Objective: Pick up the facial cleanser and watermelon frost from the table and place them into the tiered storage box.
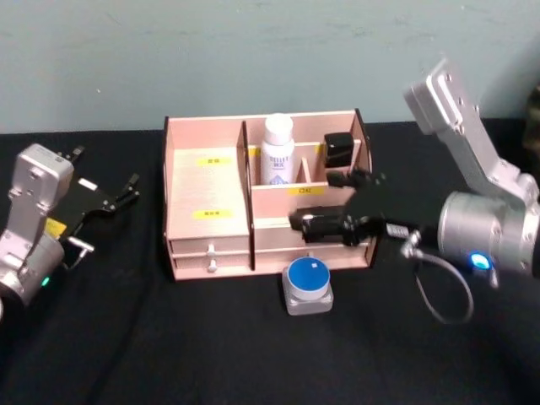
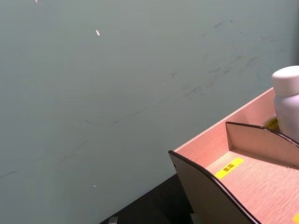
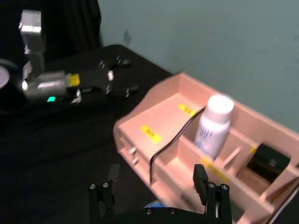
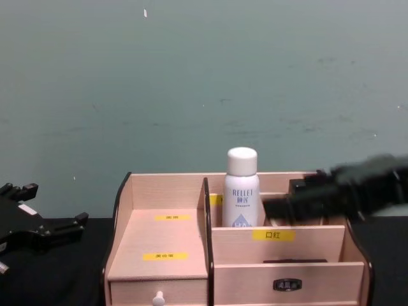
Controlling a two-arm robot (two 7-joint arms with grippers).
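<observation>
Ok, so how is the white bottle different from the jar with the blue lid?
The facial cleanser is tall and slim; the watermelon frost is short and wide. The facial cleanser has a white cap, the watermelon frost a blue lid. The facial cleanser stands in the tiered storage box; the watermelon frost sits on the table before it. Both stand upright, closed.

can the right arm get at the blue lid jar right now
Probably yes: the right gripper, fingers open, hangs close by the watermelon frost, which stands free before the tiered storage box.
</observation>
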